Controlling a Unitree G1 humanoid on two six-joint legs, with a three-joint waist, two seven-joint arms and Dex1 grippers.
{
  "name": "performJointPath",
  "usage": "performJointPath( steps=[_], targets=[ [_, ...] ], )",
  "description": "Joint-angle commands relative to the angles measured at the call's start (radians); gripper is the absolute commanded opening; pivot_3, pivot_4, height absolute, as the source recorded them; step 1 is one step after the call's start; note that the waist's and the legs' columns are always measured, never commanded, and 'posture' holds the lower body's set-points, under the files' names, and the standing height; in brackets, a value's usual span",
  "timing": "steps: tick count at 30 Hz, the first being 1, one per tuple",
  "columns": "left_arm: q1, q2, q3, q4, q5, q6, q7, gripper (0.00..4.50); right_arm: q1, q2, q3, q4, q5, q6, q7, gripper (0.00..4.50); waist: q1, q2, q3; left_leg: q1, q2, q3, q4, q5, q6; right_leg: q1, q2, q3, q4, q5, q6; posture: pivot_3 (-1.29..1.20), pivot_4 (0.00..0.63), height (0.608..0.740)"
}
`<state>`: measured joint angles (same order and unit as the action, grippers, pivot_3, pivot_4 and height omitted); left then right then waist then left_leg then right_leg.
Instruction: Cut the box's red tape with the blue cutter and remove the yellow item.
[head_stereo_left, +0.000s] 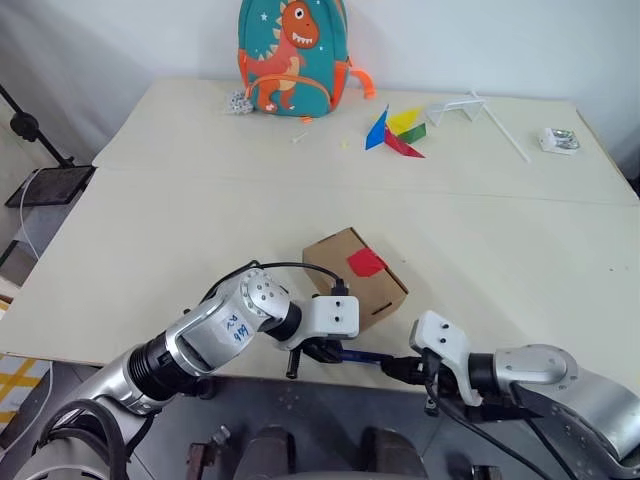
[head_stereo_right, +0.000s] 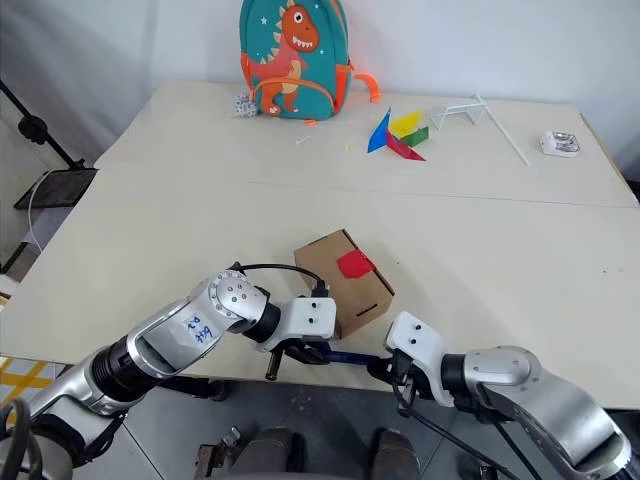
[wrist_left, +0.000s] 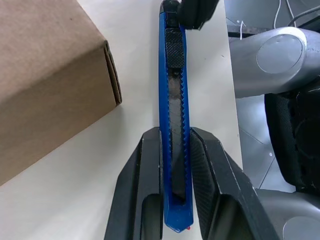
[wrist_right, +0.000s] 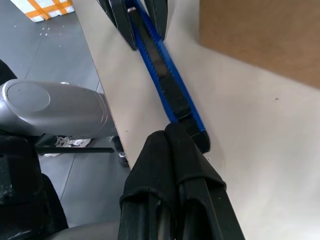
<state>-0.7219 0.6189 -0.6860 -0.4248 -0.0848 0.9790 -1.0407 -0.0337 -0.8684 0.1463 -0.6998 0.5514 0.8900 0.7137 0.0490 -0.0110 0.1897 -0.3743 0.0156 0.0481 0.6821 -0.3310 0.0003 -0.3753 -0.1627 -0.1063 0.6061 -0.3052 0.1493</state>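
Spanning a white-walled room, the cream surface (head_stereo_left: 150, 250) carries the brown box (head_stereo_left: 352, 278) near its front edge; left pincer (wrist_left: 175, 165) grasps the slim blue cutter (wrist_left: 174, 125), right pincer (wrist_right: 172, 150) clenched at its tip

The two head views look forward and down from above the table (head_stereo_left: 150, 230), taking in its whole top to the backpack (head_stereo_left: 292, 55) at the far edge. Each wrist view sits close over the near table edge, looking along its own fingers. Both share the blue cutter (wrist_left: 175, 125) and a side of the box (wrist_right: 260, 35).
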Motion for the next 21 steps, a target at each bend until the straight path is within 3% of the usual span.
performJointPath(
  steps=[1,12,21],
  targets=[
    [0.004,0.016,-0.034,-0.009,-0.007,0.017,-0.013,0.44,-0.024,0.026,-0.025,-0.007,0.025,0.029,-0.016,0.03,0.000,0.000,0.000,0.000,0.000,0.000,0.000,0.000,0.000,0.000,0.000,0.000,0.000,0.000,0.000,0.00,0.150,0.740],
    [-0.005,0.023,-0.036,-0.015,-0.018,0.032,-0.011,0.44,-0.054,0.051,-0.164,-0.066,0.227,0.139,-0.007,0.03,-0.003,0.000,0.000,0.000,0.000,0.000,0.000,0.000,0.000,0.000,0.000,0.000,0.000,0.000,0.000,0.00,0.150,0.740],
    [-0.015,0.019,-0.039,-0.012,-0.020,0.028,-0.013,0.44,-0.040,0.059,-0.088,0.022,0.125,0.098,-0.045,0.03,-0.003,0.000,0.000,0.000,0.000,0.000,0.000,0.000,0.000,0.000,0.000,0.000,0.000,0.000,0.000,0.00,0.150,0.740]
  ],
)
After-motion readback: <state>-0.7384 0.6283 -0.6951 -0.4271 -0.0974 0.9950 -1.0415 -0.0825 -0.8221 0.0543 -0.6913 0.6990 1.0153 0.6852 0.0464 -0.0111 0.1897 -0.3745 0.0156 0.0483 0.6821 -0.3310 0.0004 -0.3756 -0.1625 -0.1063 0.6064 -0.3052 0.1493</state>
